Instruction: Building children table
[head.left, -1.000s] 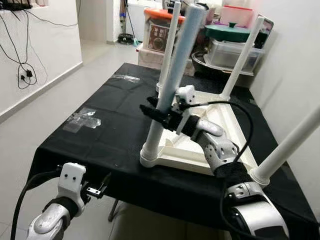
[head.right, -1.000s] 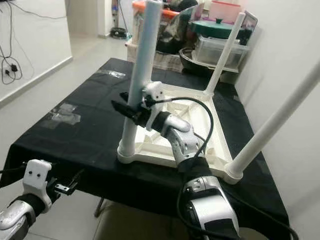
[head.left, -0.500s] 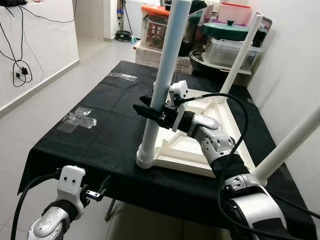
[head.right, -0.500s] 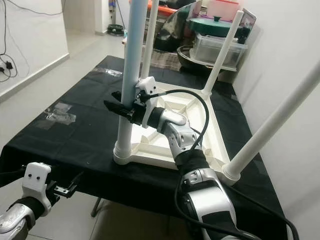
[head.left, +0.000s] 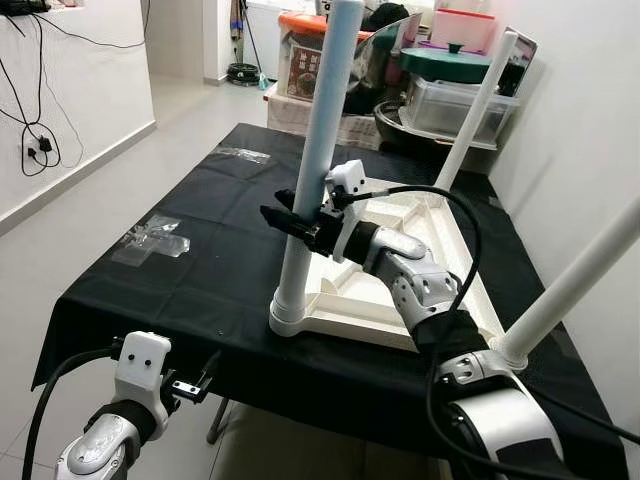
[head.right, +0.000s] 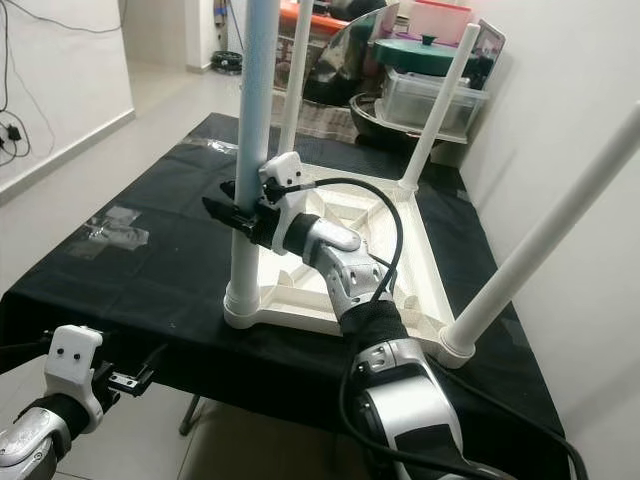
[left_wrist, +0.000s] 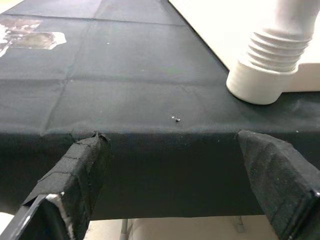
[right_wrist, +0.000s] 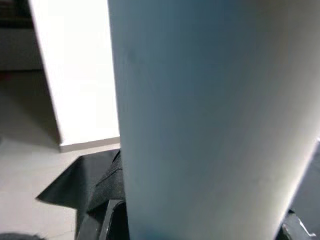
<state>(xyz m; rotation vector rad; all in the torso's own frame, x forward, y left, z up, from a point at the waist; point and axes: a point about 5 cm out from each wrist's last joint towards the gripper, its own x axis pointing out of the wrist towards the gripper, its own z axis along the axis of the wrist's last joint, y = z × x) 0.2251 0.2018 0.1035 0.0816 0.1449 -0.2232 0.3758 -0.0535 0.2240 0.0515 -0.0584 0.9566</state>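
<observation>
Inverted children's table on a black-draped work surface, head views with both wrist views.

Nearest, at 7 o'clock below the surface's front edge, the left gripper (head.left: 195, 386) hangs idle, its two taped fingers (left_wrist: 82, 162) spread apart and pointing at the black cloth (head.left: 200, 250).

At centre, the right gripper (head.left: 290, 219) clamps the pale blue leg (head.left: 312, 170) about a third of the way up, fingers pressed against either side of it. This leg stands nearly upright in the front-left corner socket (left_wrist: 262, 82) of the white tabletop (head.left: 440, 250), which lies underside-up; ribbed thread is visible above the socket, so the leg is judged not fully seated.

Risks, as judged: a sideways pull from so high a grip could cross the thread or lever the leg out; the light tabletop could slide or turn on the cloth, since nothing holds it down; the smooth tube could slip in the grip.

At 4 o'clock, a white leg (head.left: 565, 290) rises from the front-right corner, close beside the right arm, limiting its swing. At 1 o'clock, a further white leg (head.left: 478, 110) stands at the far corner.

Farthest, at 12 o'clock, stacked storage bins (head.left: 450, 95) crowd the far edge. Clear tape scraps (head.left: 150, 238) lie at 9 o'clock.
</observation>
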